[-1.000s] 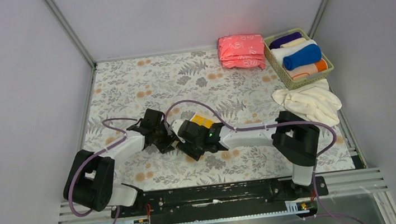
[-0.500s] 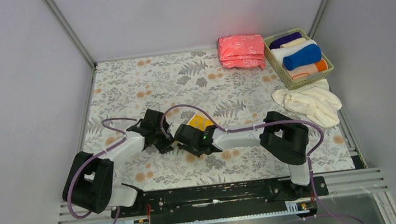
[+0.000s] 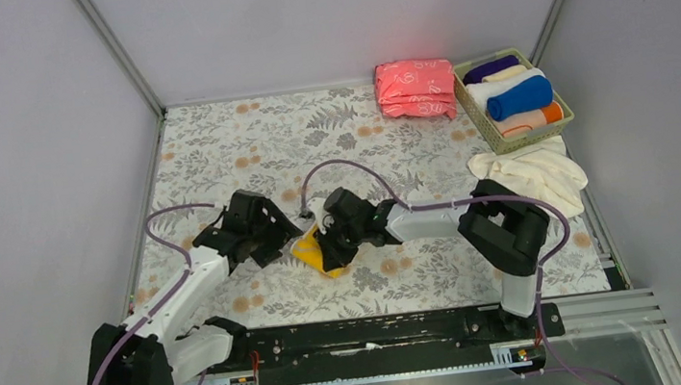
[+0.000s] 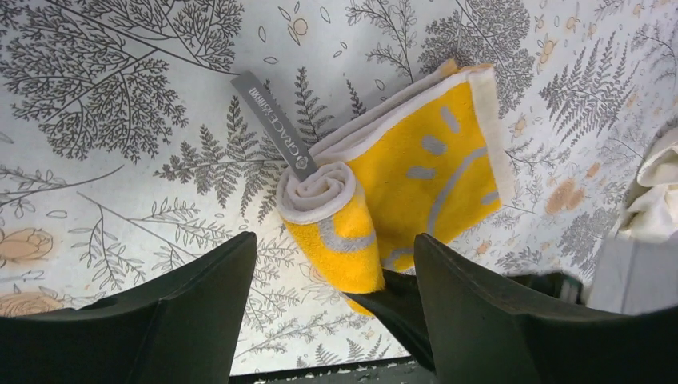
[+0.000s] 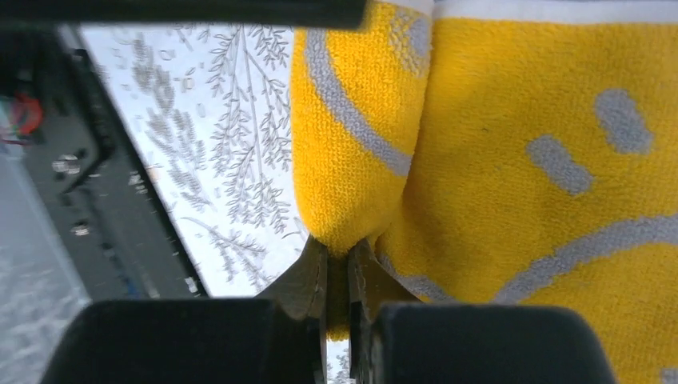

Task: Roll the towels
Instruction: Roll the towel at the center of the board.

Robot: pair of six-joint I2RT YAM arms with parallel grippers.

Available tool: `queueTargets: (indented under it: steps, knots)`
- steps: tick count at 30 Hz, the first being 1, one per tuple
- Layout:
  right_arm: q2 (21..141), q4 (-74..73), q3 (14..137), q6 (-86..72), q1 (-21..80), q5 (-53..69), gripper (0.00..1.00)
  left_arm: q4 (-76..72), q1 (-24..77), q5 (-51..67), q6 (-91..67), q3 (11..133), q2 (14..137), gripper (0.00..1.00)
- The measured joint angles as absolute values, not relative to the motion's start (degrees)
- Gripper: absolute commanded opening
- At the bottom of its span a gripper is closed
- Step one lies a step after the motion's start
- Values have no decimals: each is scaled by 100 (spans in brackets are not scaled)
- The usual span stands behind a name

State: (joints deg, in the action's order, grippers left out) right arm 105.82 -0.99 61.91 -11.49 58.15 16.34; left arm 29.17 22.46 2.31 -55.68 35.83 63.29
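A yellow towel (image 3: 314,252) with grey print lies on the floral tablecloth in front of the arms, partly rolled. In the left wrist view its roll (image 4: 332,220) points at the camera and the flat part (image 4: 436,160) spreads behind it. My left gripper (image 4: 334,244) is open, its fingers (image 4: 184,312) on either side of the roll's near end without touching it. My right gripper (image 5: 337,260) is shut on the rolled end of the yellow towel (image 5: 480,160). Its black fingertip (image 4: 404,308) shows under the roll. In the top view the right gripper (image 3: 333,244) meets the towel from the right.
A heap of cream-white towels (image 3: 533,175) lies at the right edge. Behind it a green basket (image 3: 563,121) holds rolled towels, among them a blue one (image 3: 519,96). A folded pink stack (image 3: 415,89) sits to the basket's left. A grey label (image 4: 272,124) sticks out of the roll.
My left arm has risen and its jaws have widened. The right gripper has closed on the end of the roll, and the yellow towel now shows between the two.
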Motion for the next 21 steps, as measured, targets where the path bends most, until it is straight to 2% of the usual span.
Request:
queueTargets:
  steps: [4, 10, 21]
  knots:
    - [10604, 591, 5798, -1999, 5249, 3039, 0, 3111, 2246, 235, -5568, 3642, 6097, 73]
    - [11056, 2005, 5413, -3426, 4600, 4460, 0, 3197, 2246, 338, -5572, 3594, 6014, 73]
    - [11723, 3299, 5059, -4742, 4248, 5286, 1, 2888, 2324, 663, -5564, 3590, 6969, 69]
